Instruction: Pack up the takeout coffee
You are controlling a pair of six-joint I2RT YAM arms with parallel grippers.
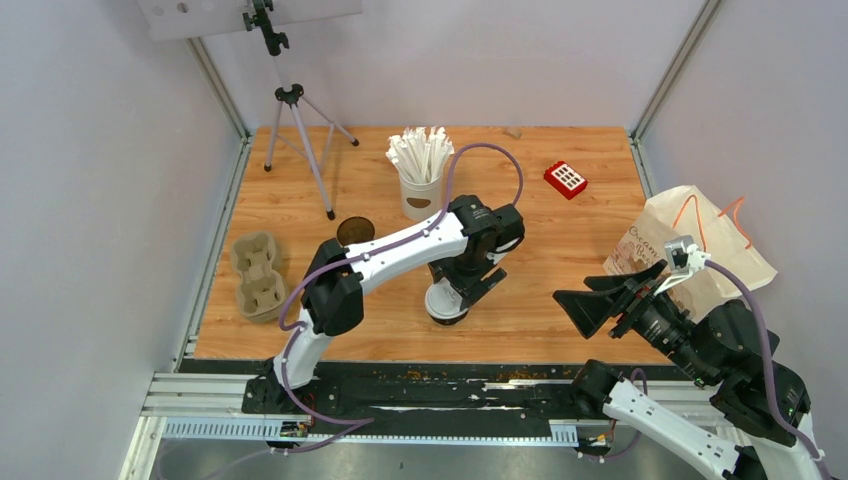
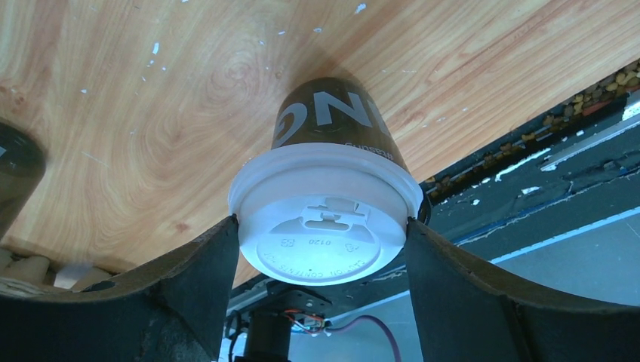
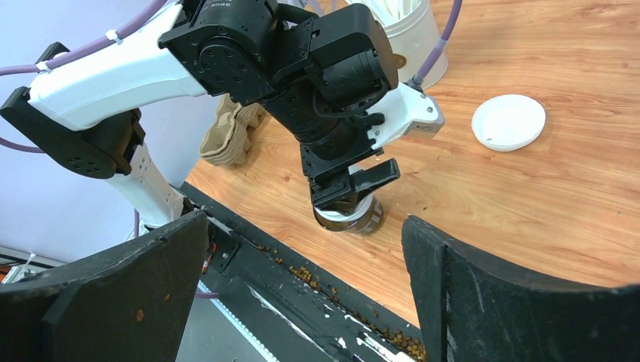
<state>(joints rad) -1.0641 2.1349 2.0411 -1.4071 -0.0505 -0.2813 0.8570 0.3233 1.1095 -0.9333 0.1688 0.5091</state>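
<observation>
Bright, even light; soft shadows.

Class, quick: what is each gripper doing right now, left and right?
Left gripper: open, at the lidded brown cup standing on the table.
Right gripper: open, holding nothing.
</observation>
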